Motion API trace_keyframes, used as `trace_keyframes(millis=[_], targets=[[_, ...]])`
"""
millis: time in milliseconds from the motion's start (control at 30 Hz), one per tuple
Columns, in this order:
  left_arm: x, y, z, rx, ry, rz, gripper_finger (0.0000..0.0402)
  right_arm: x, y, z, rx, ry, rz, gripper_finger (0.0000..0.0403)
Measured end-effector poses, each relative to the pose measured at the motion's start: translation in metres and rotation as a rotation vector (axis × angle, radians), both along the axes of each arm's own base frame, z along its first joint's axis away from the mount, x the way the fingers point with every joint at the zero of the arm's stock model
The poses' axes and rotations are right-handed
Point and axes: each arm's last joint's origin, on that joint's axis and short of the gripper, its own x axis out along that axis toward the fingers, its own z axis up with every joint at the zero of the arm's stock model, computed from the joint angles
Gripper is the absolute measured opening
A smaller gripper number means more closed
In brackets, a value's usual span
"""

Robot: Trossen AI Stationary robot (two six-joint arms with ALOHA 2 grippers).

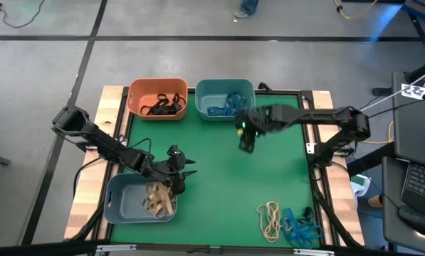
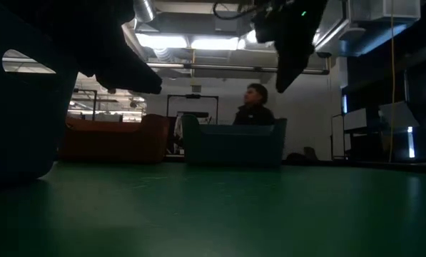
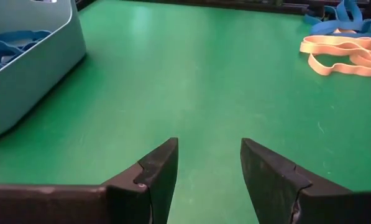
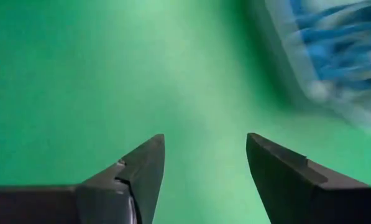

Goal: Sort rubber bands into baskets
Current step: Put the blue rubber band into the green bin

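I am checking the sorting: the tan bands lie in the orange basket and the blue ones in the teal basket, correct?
Not quite: the high view shows the tan bands in the grey-blue basket; the orange basket holds black bands. Blue bands do lie in the teal basket.

My right wrist view smears the teal basket (image 4: 334, 56) at upper right; its blue bands (image 4: 340, 31) blur together.

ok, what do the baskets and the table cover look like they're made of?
Orange basket, teal basket, grey-blue basket: likely moulded plastic, judging by the smooth, thick rounded walls and the soft sheen on the wall in the left wrist view. Green table cover: matte, mat-like, with faint scuffs and no glare; rubber or felt cannot be told.
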Motion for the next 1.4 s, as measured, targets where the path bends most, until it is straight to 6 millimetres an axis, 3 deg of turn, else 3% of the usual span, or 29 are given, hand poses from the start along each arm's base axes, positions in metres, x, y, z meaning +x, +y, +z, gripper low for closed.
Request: trace_keyframes(millis=[167, 333, 500, 700, 933, 1100, 1400], targets=[[0.000, 0.000, 0.000, 0.006, 0.002, -0.003, 0.0170, -0.003, 0.062, -0.012, 0.065, 0.037, 0.123, 0.0227], [0.000, 0.000, 0.000, 0.006, 0.002, -0.003, 0.0170, -0.018, 0.112, -0.032, 0.122, 0.100, 0.155, 0.0227], [0.000, 0.000, 0.000, 0.004, 0.001, -0.002, 0.0170, -0.043, 0.151, -0.056, 0.195, 0.200, 0.133, 0.0227], [0.000, 0.000, 0.000, -0.007, -0.002, 0.004, 0.0170, -0.076, 0.187, -0.079, 0.330, 0.345, -0.027, 0.0227], [0.000, 0.000, 0.000, -0.008, -0.002, 0.004, 0.0170, -0.110, 0.221, -0.090, 0.438, 0.471, -0.304, 0.0227], [0.000, 0.000, 0.000, -0.009, -0.002, 0.005, 0.0170, -0.124, 0.238, -0.100, 0.492, 0.464, -0.454, 0.0227], [0.000, 0.000, 0.000, -0.009, -0.002, 0.005, 0.0170, -0.133, 0.238, -0.121, 0.524, 0.464, -0.562, 0.0217]])
